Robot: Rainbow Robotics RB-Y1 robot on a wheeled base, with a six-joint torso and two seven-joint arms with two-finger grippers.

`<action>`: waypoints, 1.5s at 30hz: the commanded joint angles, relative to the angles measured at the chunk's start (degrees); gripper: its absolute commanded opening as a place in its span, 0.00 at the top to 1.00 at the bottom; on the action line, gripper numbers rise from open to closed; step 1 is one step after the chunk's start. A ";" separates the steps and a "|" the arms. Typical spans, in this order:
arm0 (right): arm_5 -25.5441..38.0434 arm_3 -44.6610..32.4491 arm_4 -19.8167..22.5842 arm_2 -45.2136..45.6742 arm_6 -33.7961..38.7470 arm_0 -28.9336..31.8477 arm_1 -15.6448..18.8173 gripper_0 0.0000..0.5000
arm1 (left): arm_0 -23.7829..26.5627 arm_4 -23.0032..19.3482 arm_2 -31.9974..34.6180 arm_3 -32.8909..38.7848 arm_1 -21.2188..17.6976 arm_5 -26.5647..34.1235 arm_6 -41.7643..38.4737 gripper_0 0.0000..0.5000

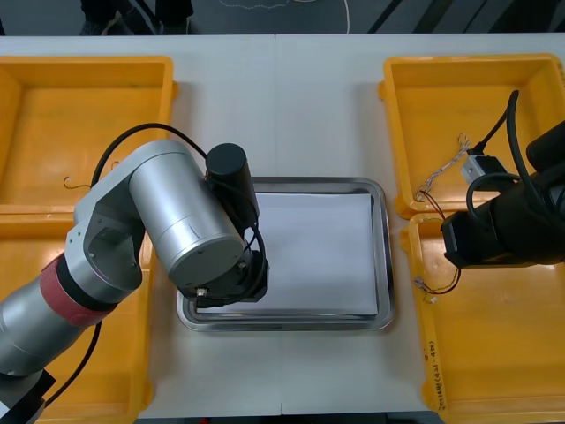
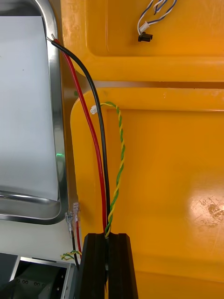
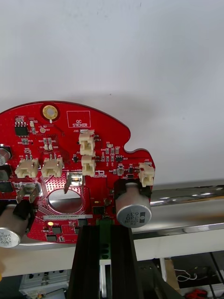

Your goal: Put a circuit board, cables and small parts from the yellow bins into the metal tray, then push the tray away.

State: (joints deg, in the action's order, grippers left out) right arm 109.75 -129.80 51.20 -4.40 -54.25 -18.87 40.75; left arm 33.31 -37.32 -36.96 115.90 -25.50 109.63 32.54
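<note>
Left pincer (image 3: 105, 233) clamps circuit board (image 3: 70, 140) over metal tray (image 1: 384, 256); right pincer (image 2: 108, 238) clamps cables (image 2: 103, 159) over yellow bin (image 2: 177, 177).

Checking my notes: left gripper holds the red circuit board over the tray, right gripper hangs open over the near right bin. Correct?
Not quite: the right gripper is shut on cables, not open; the right wrist view shows it. It is over the near right bin, and the left gripper holds the red circuit board over the tray.
</note>
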 commanded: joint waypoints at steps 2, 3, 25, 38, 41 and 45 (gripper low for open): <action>0.25 -0.37 -0.40 -0.17 0.99 0.77 1.08 1.00 | 1.50 1.29 -1.10 -1.11 2.29 0.37 6.49 1.00; 0.25 -0.37 -0.40 -0.17 0.99 0.86 1.00 1.00 | 1.32 1.64 -1.10 -1.20 2.47 0.37 6.66 1.00; 0.25 -0.37 -0.14 -0.17 0.90 0.94 1.00 1.00 | -3.07 6.12 -1.19 -3.49 5.02 -1.26 11.76 1.00; 0.25 -0.37 -0.22 -0.17 0.90 0.94 1.00 1.00 | -3.16 7.00 -2.07 -5.42 5.37 -3.46 13.08 1.00; 0.25 -0.37 -0.22 -0.17 0.81 0.94 1.00 1.00 | -3.16 6.91 -2.07 -5.42 5.28 -3.46 13.25 1.00; 0.25 -0.37 -0.14 -0.17 0.90 0.94 1.00 1.00 | -3.07 6.82 -2.07 -5.42 5.37 -3.46 13.34 0.88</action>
State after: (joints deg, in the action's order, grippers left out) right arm 109.75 -129.80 51.20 -4.40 -54.25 -18.64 40.75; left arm 30.57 -30.87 -38.04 110.04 -21.88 106.73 41.81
